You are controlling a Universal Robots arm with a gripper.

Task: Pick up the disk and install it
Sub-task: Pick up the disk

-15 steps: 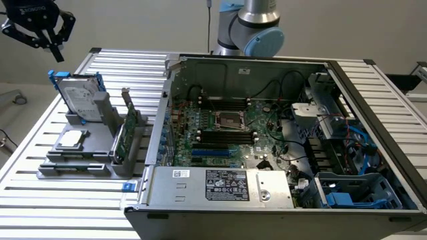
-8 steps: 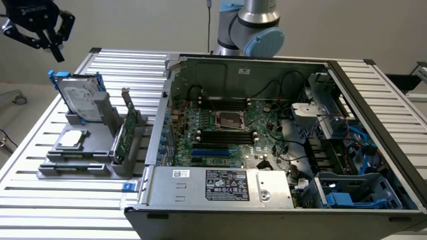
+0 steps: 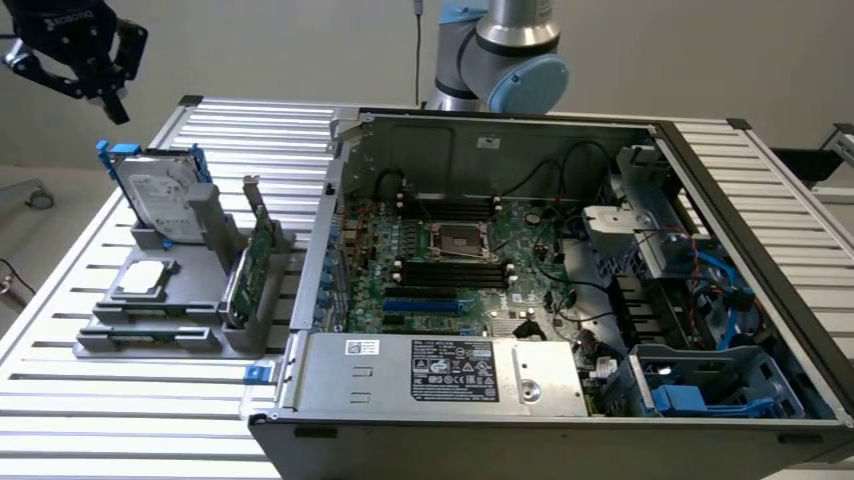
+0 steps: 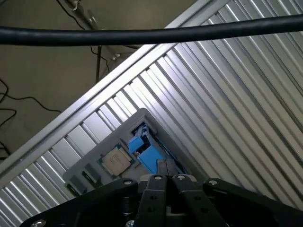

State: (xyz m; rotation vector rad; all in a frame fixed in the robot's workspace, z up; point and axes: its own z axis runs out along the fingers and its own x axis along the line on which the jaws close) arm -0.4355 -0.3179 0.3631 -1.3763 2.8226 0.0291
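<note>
**Disk in its holder.** The disk (image 3: 160, 195) stood upright on edge in a slot of the grey holder (image 3: 160, 318), at the exterior view's left, beside the open case (image 3: 534, 135). It was a flat, rectangular, silver-grey drive whose broad face carried a white printed label. A bright blue carrier framed it, showing as rails along both long edges and as tabs projecting at the upper corners. In the wrist view the disk (image 4: 150, 158) appeared edge-on from above, its blue carrier the most distinct part, just beyond the fingertips.

The black end effector (image 3: 110, 100) hung in the air above the disk and towards the exterior view's left, apart from it. In the wrist view the end effector (image 4: 165, 168) had its fingers pressed together and gripped nothing.

On the flat part of the holder, in front of the disk, lay a square silver chip (image 3: 144, 280). A green card (image 3: 254, 265) stood on edge in the holder, between disk and case. Inside the case the motherboard (image 3: 454, 260) lay exposed, with a metal power supply (image 3: 534, 375) along the near side.

Holder and case rested on a tabletop (image 3: 80, 400) of ribbed aluminium slats. The arm (image 3: 514, 60) rose behind the case. A black cable (image 4: 142, 33) crossed the wrist view.
</note>
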